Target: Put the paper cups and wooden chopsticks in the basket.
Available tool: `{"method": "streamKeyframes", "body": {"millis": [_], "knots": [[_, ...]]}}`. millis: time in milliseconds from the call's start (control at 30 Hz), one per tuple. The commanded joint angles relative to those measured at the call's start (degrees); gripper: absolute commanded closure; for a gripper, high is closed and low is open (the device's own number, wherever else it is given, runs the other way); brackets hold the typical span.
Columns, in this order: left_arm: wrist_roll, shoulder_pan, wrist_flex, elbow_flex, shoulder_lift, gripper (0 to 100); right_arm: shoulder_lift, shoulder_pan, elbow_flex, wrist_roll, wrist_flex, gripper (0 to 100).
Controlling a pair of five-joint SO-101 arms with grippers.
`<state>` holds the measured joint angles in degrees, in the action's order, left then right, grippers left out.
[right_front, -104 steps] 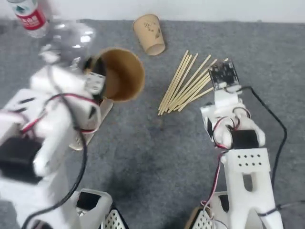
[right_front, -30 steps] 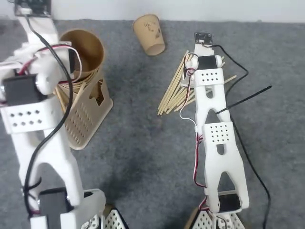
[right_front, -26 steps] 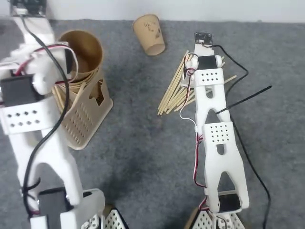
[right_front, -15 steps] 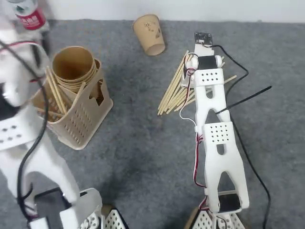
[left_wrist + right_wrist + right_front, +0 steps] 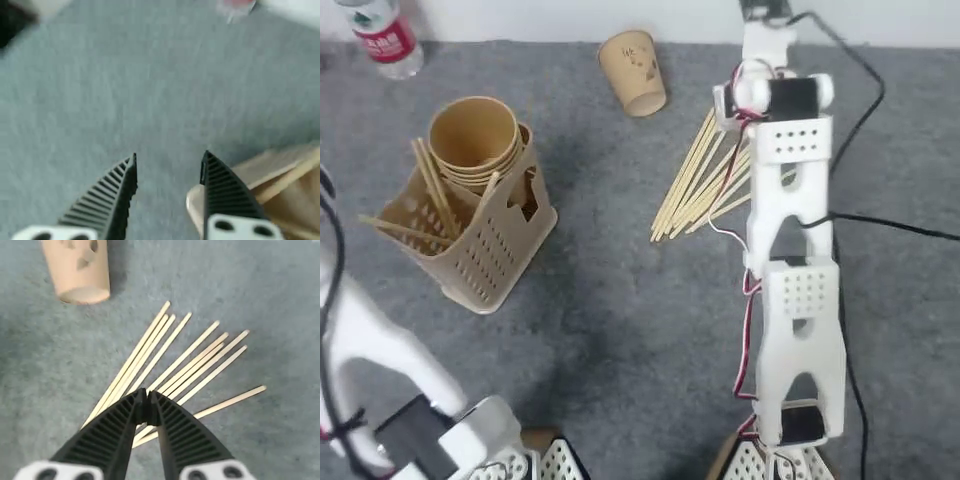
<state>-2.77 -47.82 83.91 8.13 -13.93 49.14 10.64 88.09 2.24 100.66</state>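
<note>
The tan slotted basket (image 5: 490,250) stands at the left and holds stacked paper cups (image 5: 472,135) plus several wooden chopsticks (image 5: 430,195). Another paper cup (image 5: 633,72) lies on its side at the back, also in the right wrist view (image 5: 77,270). A fan of loose chopsticks (image 5: 705,185) lies on the carpet beside the right arm (image 5: 790,200). My right gripper (image 5: 146,406) hangs shut above those chopsticks (image 5: 185,365), with nothing visible between its fingers. My left gripper (image 5: 169,161) is open and empty over bare carpet, with the basket's rim (image 5: 280,170) beside it.
A water bottle (image 5: 382,35) with a red label stands at the back left corner and appears in the left wrist view (image 5: 237,6). The left arm (image 5: 360,340) sits low at the left edge. Grey carpet between the basket and the right arm is bare.
The left arm set its cup onto the stack in the basket, let go and pulled back to the lower left. The right arm's wrist swung toward the far edge.
</note>
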Motion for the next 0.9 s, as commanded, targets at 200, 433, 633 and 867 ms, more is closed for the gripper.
{"method": "streamKeyframes", "body": {"millis": [200,433,633,867], "knots": [[-0.4,-4.5,-19.3,-33.7,-0.6,81,-28.6,5.8,-18.9,6.9,2.2,99.1],[-0.8,-5.0,-19.3,-33.5,-2.9,81,-32.5,5.7,-37.6,2.3,1.2,83.5],[-5.5,-11.6,-20.3,-40.9,-11.1,81,-20.4,2.2,-44.4,-5.6,-6.4,79.0],[-5.4,-18.6,-28.9,-60.4,-26.5,81,-9.1,2.9,-44.4,-5.0,-15.4,80.1]]}}
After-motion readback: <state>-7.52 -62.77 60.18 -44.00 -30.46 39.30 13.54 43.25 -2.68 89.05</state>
